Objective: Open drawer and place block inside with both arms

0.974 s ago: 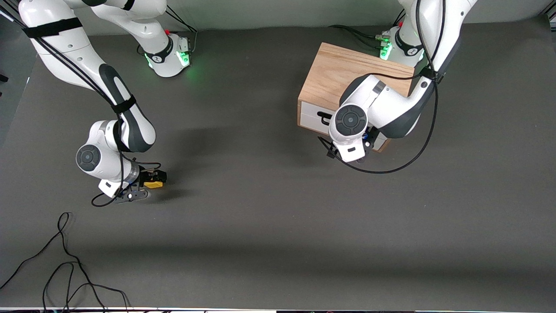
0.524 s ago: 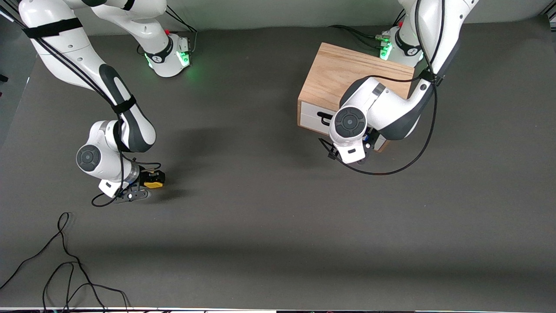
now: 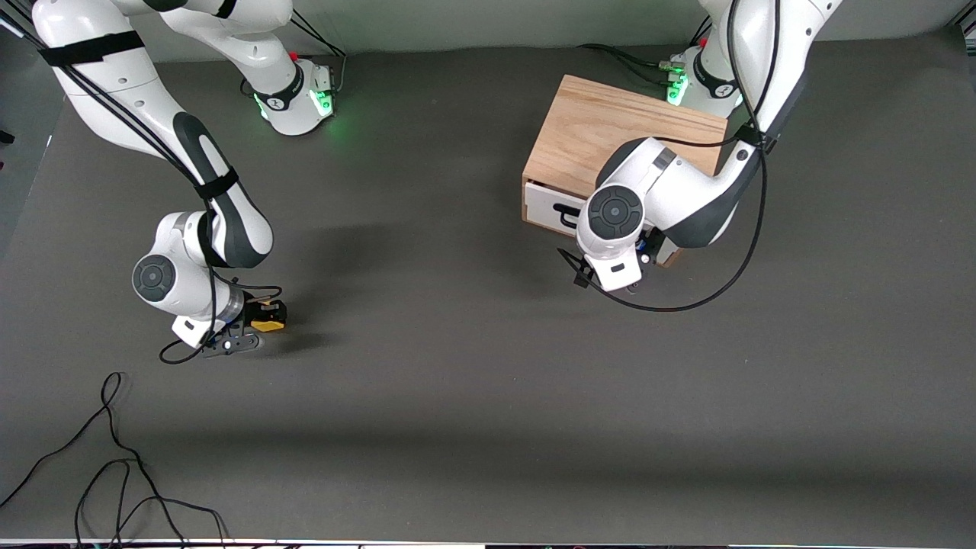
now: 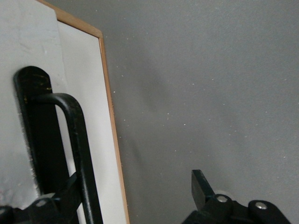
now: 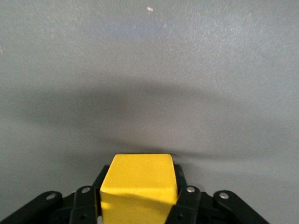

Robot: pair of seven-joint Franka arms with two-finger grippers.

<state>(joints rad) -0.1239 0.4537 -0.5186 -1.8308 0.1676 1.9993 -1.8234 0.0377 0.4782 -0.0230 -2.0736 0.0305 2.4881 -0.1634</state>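
Note:
The yellow block (image 3: 268, 325) sits between the fingers of my right gripper (image 3: 261, 319), low over the mat toward the right arm's end of the table. In the right wrist view the block (image 5: 139, 184) fills the right gripper (image 5: 140, 178), and both pads press its sides. The wooden box (image 3: 602, 130) stands by the left arm's base. Its white drawer (image 3: 545, 202) is out a small way. My left gripper (image 4: 134, 183) is open at the drawer front (image 4: 100, 130), the black handle (image 4: 74, 130) just inside one finger (image 4: 201, 186). The left wrist hides only part of the drawer front from the front camera.
Loose black cables (image 3: 114, 457) lie on the mat near the front camera at the right arm's end. The left arm's cable (image 3: 686, 297) hangs in a loop above the mat just in front of the box. Open dark mat (image 3: 473, 343) lies between the two grippers.
My right gripper has shut on the block. The left wrist has drawn slightly away from the box, and the drawer front has come out a little with it.

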